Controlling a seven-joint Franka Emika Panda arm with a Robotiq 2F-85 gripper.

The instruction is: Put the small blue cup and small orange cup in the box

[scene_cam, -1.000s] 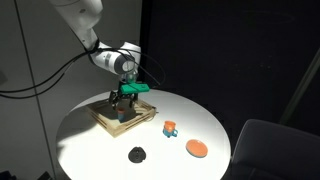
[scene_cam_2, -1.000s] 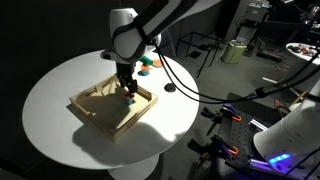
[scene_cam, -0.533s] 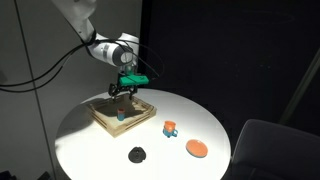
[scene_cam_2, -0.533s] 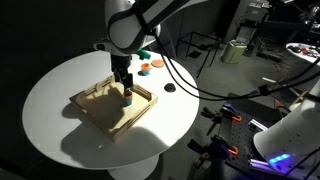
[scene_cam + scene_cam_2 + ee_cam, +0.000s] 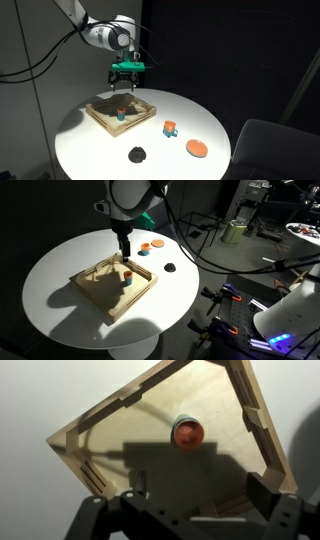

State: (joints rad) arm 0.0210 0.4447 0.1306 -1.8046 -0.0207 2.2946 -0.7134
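Fingers point(image 5: 124, 84) spread wide, empty, touching nothing, hanging above box point(image 5: 136, 122). Blue cup point(image 5: 120, 115) upright inside box. Orange cup point(image 5: 170, 128) on desk point(image 5: 100, 150), outside box, near its corner.

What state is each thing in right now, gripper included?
gripper: open, empty, hanging above the box.
box: flat on the table, one cup inside.
small blue cup: upright inside the box, clear of the gripper.
small orange cup: upright on the table, outside the box.
orange disc: lying flat on the table.
black lump: resting on the table, apart from the rest.
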